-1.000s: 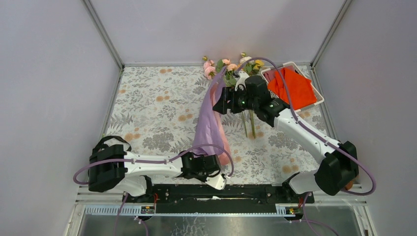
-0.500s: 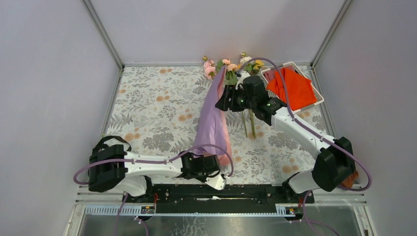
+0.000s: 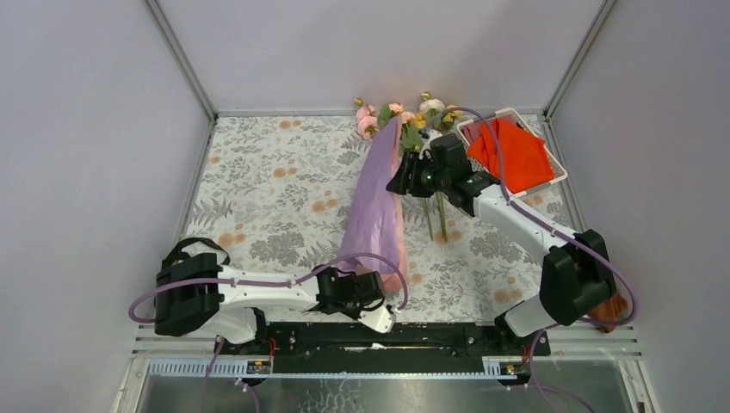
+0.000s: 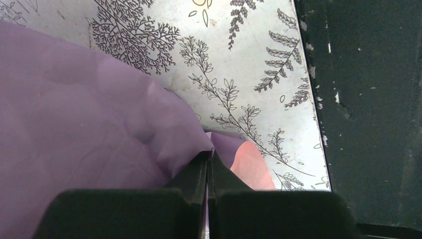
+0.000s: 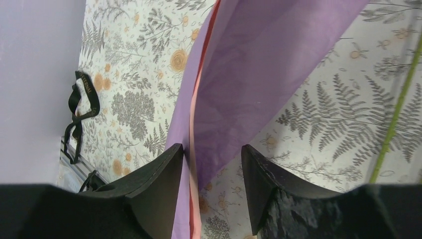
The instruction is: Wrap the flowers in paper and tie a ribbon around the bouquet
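Pinned by near corner in shut left jaws, lilac paper [image 3: 376,206] strung up to flowers [image 3: 400,116] at far bench [image 3: 267,189] edge; straddled by right jaws, apart, not gripping; risks tearing if tugged against that pin, or slipping from a thin bite

You had the flowers [image 3: 405,116] behind the paper [image 3: 376,206], the tray [image 3: 510,112] to its right, and the ribbon [image 5: 88,89] to its near left.
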{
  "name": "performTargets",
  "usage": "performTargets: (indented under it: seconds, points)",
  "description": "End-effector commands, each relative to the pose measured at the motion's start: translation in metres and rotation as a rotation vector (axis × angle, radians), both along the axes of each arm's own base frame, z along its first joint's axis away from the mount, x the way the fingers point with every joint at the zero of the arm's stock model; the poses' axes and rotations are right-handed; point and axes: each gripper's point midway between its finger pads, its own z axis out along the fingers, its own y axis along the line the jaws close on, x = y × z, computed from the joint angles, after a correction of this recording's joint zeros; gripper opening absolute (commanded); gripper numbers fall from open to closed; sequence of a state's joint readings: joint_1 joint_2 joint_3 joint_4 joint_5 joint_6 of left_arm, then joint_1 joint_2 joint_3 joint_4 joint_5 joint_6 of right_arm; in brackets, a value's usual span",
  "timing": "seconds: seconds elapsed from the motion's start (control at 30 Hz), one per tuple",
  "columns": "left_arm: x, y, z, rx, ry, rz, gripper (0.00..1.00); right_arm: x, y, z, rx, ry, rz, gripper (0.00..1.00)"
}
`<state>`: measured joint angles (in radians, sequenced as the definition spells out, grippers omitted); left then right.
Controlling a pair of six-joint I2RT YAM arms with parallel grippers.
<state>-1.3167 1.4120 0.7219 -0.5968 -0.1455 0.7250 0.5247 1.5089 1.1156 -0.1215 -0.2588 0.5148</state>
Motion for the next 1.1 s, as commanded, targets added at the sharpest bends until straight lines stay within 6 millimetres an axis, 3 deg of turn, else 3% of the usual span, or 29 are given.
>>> performTargets:
  seconds: [0.0,0.13,0.4,0.87,0.93,1.0,1.03,1.07]
  points:
    - [-0.001,-0.004,0.001,-0.028,0.0,-0.015,0.0,0.008,-0.018,0.031,0.059,-0.074,-0.022,0.55]
    - [-0.001,-0.005,0.0,-0.026,0.001,-0.017,0.0,0.007,-0.026,0.032,0.035,-0.079,-0.014,0.55]
    - [-0.001,-0.006,0.0,-0.028,0.0,-0.018,0.0,0.0,-0.018,0.023,0.041,-0.034,0.05,0.55]
    - [0.0,-0.007,0.0,-0.035,0.006,-0.016,0.0,0.004,-0.002,0.0,0.081,0.035,0.085,0.39]
    - [0.0,-0.008,0.001,-0.039,0.005,-0.015,0.0,0.003,0.002,-0.001,0.093,0.042,0.102,0.28]
    - [0.001,-0.009,0.003,-0.047,0.009,-0.009,0.0,0.001,0.005,0.0,0.105,0.041,0.119,0.09]
    - [0.002,-0.01,0.007,-0.057,0.012,-0.001,0.03,0.001,0.006,0.001,0.106,0.037,0.122,0.0]
    - [0.003,-0.012,0.012,-0.073,0.024,0.009,0.15,0.002,0.006,0.002,0.105,0.029,0.121,0.0]
